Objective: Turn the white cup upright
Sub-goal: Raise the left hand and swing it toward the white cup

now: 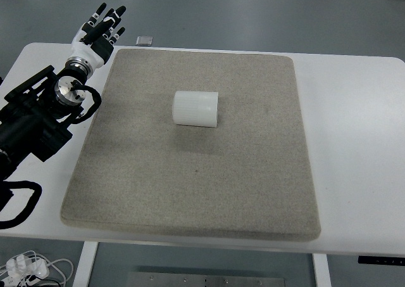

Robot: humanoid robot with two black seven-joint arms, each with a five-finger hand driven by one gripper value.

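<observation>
A white cup [196, 108] lies on its side near the middle of a beige felt mat [190, 192], its axis running left to right. My left hand [101, 26] hovers at the table's far left corner, well away from the cup, fingers spread and holding nothing. Its black arm comes in from the left edge. No right hand shows.
The mat covers most of a white table [354, 141]. A small grey square object [144, 41] lies at the table's back edge just beyond the mat. White cables [28, 268] hang below the front left corner.
</observation>
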